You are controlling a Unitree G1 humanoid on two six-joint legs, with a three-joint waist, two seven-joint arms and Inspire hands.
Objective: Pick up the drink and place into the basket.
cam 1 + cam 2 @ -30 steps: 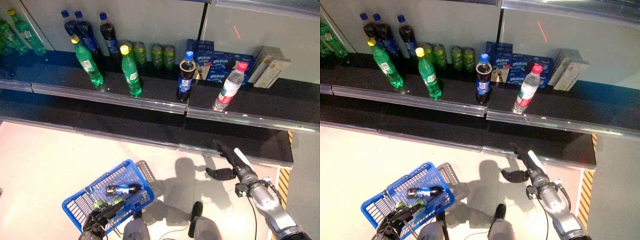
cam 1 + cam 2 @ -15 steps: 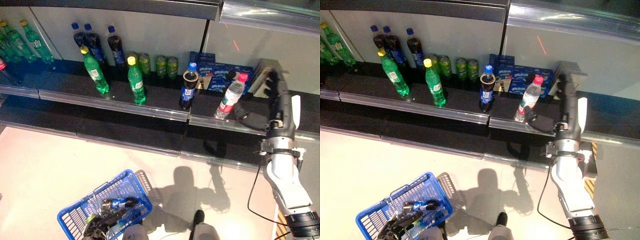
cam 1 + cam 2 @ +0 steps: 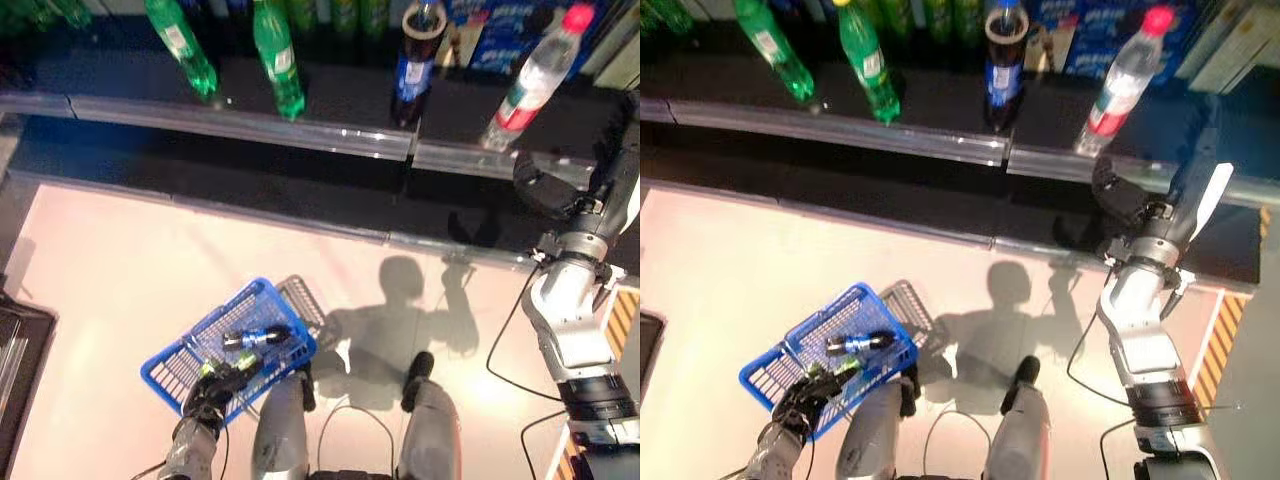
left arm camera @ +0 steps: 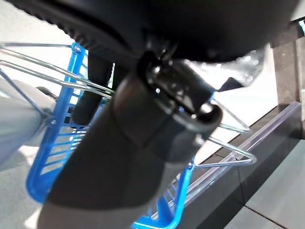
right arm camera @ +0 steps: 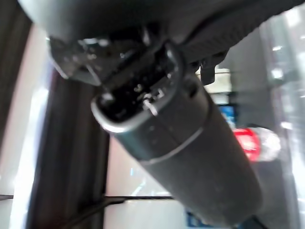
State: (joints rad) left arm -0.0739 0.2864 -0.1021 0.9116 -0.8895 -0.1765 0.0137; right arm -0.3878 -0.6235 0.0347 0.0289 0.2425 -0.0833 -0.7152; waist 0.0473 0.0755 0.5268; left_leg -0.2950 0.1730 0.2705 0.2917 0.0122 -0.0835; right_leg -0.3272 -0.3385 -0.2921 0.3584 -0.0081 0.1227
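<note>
A clear water bottle with a red cap [image 3: 530, 80] stands at the front of the dark shelf [image 3: 250, 125]; its red label band also shows in the right wrist view [image 5: 250, 143]. My right hand [image 3: 1125, 200] is raised at the shelf's front edge, just right of and below the bottle, open and holding nothing. My left hand [image 3: 215, 385] is shut on the wire handles [image 4: 224, 143] of the blue basket [image 3: 180, 365], which hangs low at the left. A small dark drink bottle [image 3: 255, 338] lies in the basket.
Green bottles [image 3: 275, 55] and a dark cola bottle with a blue label [image 3: 410, 60] stand on the same shelf left of the water bottle. Blue boxes [image 3: 490, 40] sit behind. A lower dark shelf [image 3: 200, 170] juts out beneath. Pale floor lies between shelves and basket.
The camera has tilted down. My right hand rose from low over the floor to the shelf edge beside the water bottle. The blue basket still hangs at the lower left.
</note>
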